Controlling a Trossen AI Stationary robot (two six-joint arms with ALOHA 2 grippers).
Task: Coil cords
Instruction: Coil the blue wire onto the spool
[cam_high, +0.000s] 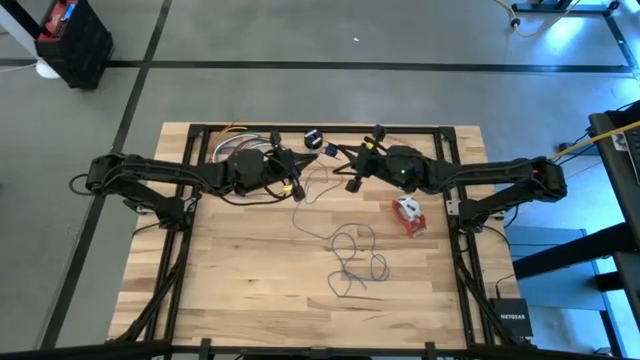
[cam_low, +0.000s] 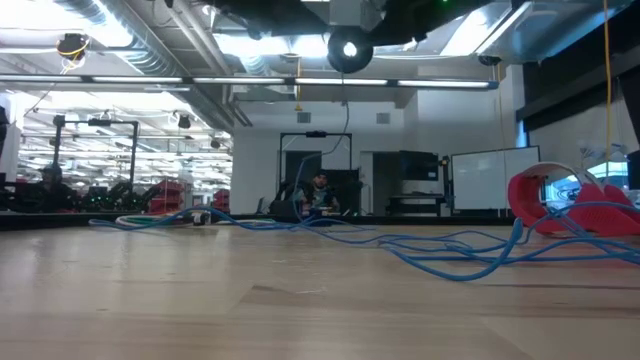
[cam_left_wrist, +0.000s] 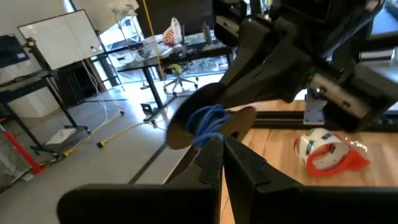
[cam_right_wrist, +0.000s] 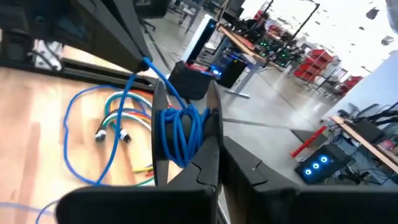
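I see both arms reach inward, meeting over the table's (cam_high: 250, 300) far edge. Left tool (cam_high: 297, 188) is closed. Right tool (cam_right_wrist: 186, 134) is clamped on the puck (cam_right_wrist: 158, 137) wrapped with cord (cam_right_wrist: 180, 127); the rest lies loose toward the near side.

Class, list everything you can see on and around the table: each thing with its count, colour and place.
Blue cord: one, bluish, loose loops mid-table, a few turns wound around the puck between the grippers.
Puck: one, dark, between the two grippers.
Tape dispenser: one, red and white, right of centre.
Coloured wires: a bunch, far left edge.
Table: one, light wood.
Left gripper: shut.
Right gripper: shut on puck.
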